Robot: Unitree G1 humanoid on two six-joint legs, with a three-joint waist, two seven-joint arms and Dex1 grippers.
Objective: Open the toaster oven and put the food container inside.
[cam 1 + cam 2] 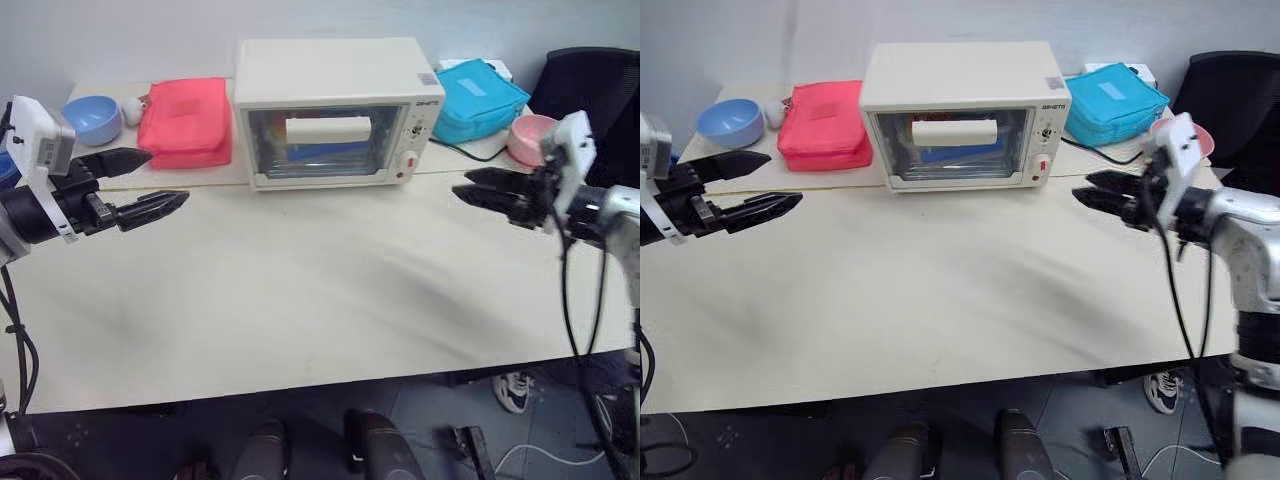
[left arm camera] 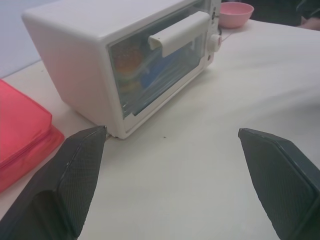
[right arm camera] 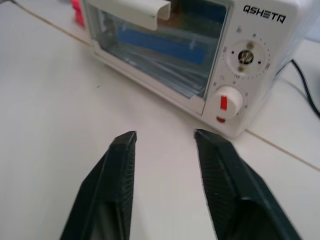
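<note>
- Head views: the toaster oven (image 1: 338, 110) stands at the back of the pale surface (image 1: 300, 300), door closed, its bar handle (image 1: 329, 128) across the glass. The food container (image 1: 322, 152) is inside the oven, seen through the glass as a blue and clear shape. A red bag (image 1: 186, 122) lies just beside the oven on the robot's left, with a blue bowl (image 1: 93, 117) further out; a teal bag (image 1: 478, 98) and a pink bowl (image 1: 531, 138) lie on the right.
- Head views, arms: the left gripper (image 1: 150, 180) is above the surface, well apart from the oven, fingers spread wide and empty. The right gripper (image 1: 1102, 190) is off the oven's right front corner, touching nothing.
- Left wrist view: both left fingers (image 2: 75, 175) frame bare surface, with the oven's closed door beyond and a bun visible behind the glass.
- Right wrist view: the right fingers (image 3: 117, 175) stand partly apart, empty, pointing toward the oven's knob panel and red button (image 3: 223, 103).
</note>
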